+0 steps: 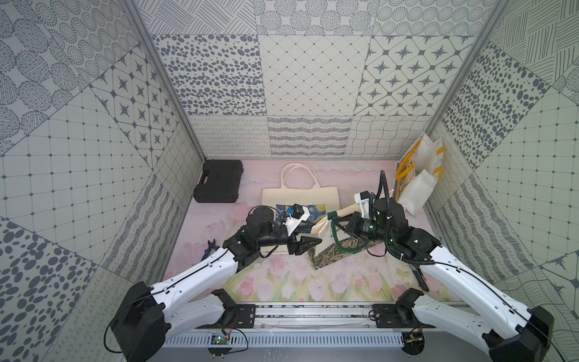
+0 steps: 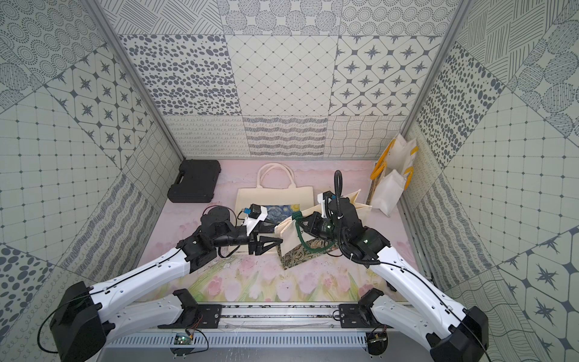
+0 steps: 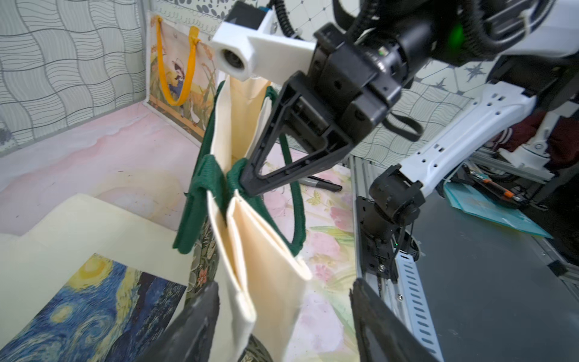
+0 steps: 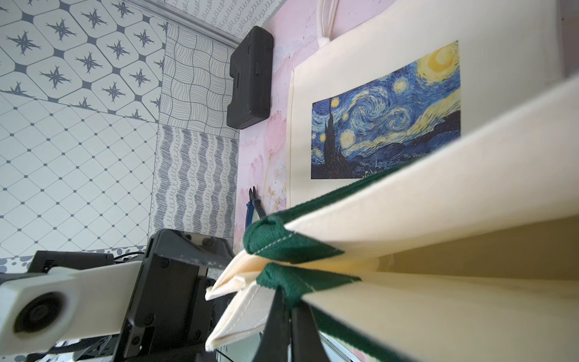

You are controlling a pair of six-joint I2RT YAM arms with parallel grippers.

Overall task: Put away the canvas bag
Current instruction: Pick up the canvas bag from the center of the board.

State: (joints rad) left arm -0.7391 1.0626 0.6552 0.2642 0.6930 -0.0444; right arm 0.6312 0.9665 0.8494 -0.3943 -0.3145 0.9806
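Lying back-left on the surface (image 1: 282, 282): a black case (image 1: 219, 181); pliers (image 1: 210, 245) by the left edge, partly hidden. Left gripper (image 1: 318, 242), jaws apart, flanks the canvas bag (image 1: 324, 233) hanging mid-surface over a painted tote (image 1: 297, 196); right gripper (image 3: 247, 183) clamps its green handle (image 3: 213, 175). Yellow-handled bags (image 1: 418, 188) lean back-right.

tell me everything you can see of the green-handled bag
Cream canvas bag with dark green woven handles, folded into flat pleats. The shut right gripper pinches it where a green handle is sewn on and holds that end up, so the fabric hangs down from it; one handle loop dangles beside it. The hanging part sits between the fingers of the open left gripper; whether they touch it is unclear.
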